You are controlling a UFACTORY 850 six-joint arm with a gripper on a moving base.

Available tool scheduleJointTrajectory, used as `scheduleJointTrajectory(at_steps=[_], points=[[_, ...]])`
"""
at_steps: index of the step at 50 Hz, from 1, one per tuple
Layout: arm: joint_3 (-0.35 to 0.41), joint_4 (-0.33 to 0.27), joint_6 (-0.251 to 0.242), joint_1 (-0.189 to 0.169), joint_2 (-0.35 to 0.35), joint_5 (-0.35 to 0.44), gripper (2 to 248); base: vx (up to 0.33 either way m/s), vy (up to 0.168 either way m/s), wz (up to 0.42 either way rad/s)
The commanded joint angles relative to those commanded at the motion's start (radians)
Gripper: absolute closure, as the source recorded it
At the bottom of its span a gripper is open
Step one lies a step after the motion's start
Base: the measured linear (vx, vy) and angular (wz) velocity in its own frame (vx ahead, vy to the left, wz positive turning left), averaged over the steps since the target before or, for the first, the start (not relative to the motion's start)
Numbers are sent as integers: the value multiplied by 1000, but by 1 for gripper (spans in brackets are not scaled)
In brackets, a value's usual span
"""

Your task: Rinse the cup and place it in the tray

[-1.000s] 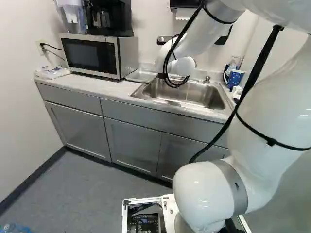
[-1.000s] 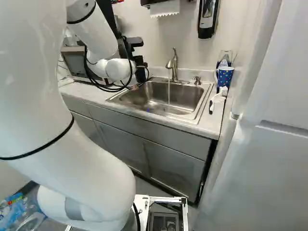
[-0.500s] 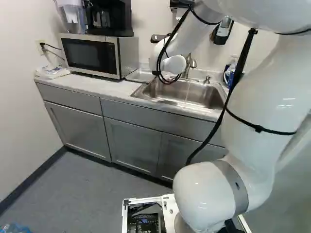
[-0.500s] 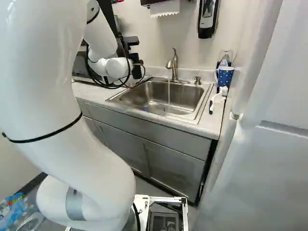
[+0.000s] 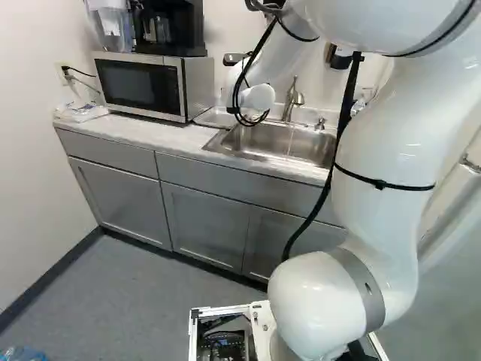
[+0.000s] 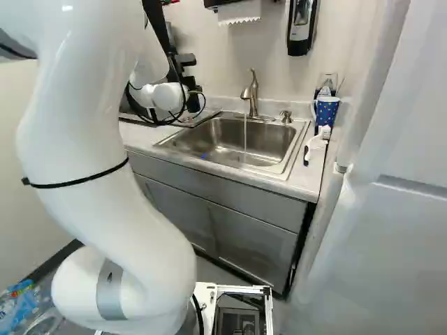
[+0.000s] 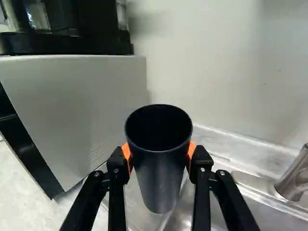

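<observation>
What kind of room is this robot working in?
Probably a small kitchenette or break room: there's a sink with a running faucet, a microwave on the counter, and a paper towel dispenser on the wall.

Grey cabinets [image 5: 204, 229] stand along a pale wall [image 5: 225, 30] on grey floor [image 5: 150, 301].

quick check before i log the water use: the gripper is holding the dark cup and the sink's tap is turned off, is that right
The tap is not off: the right base view shows a thin stream of water running from it into the sink. The gripper is holding the dark cup, as you say.
</observation>
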Motion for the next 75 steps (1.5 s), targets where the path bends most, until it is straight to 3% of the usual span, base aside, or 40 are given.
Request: scheduleJointTrajectory(at_steps=[46,75], points=[[-246,0,0,21,-269,0,125,0,0,0],[-246,0,0,22,-289,0,125,0,0,0]])
